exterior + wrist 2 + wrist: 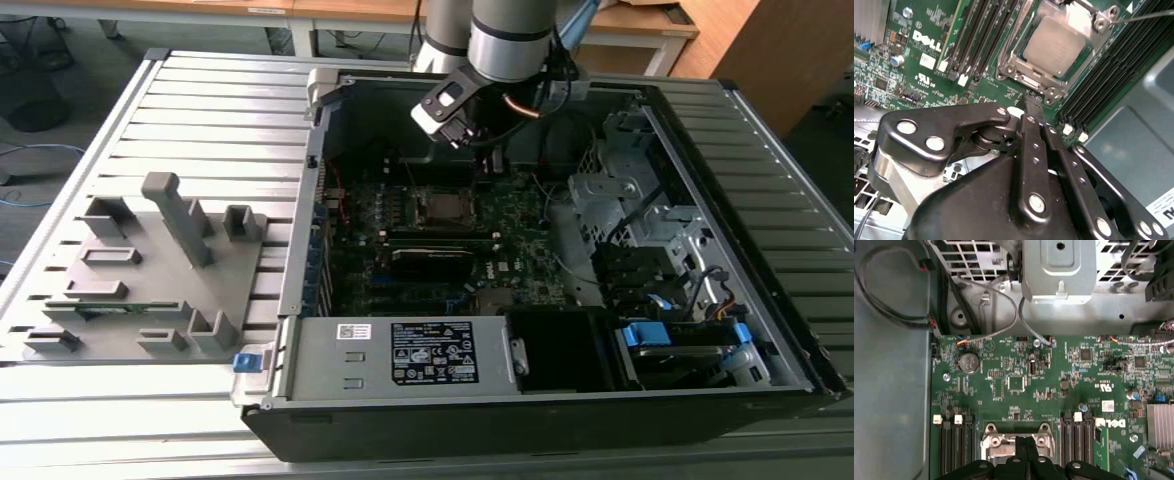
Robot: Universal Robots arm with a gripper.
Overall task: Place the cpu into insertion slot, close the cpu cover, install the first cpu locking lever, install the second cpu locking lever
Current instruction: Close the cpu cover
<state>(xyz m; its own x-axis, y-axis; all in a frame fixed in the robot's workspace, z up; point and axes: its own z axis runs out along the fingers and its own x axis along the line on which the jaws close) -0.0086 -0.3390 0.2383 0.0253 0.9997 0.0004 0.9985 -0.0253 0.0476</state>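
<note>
The cpu [1054, 46], a flat square chip with a grey metal top, lies in the insertion slot [441, 207] on the green board inside the open computer case. The silver cpu cover [1013, 56] frames it, lying around the chip's edges. A thin metal lever rod [1146, 14] runs off from one corner of the socket. My gripper [1032, 98] hangs just above the board beside the socket's edge, shut with nothing between its black fingers. In the exterior view the gripper [470, 140] is over the far part of the board. In the first wrist view the gripper [1025, 444] lies over the socket's silver frame [991, 441].
Black memory slots [979, 35] flank the socket on both sides. A labelled grey power supply box [400, 355] fills the case's near side, and a drive cage [641, 220] stands on the exterior view's right. A grey parts fixture [147, 270] sits on the slatted table at the left.
</note>
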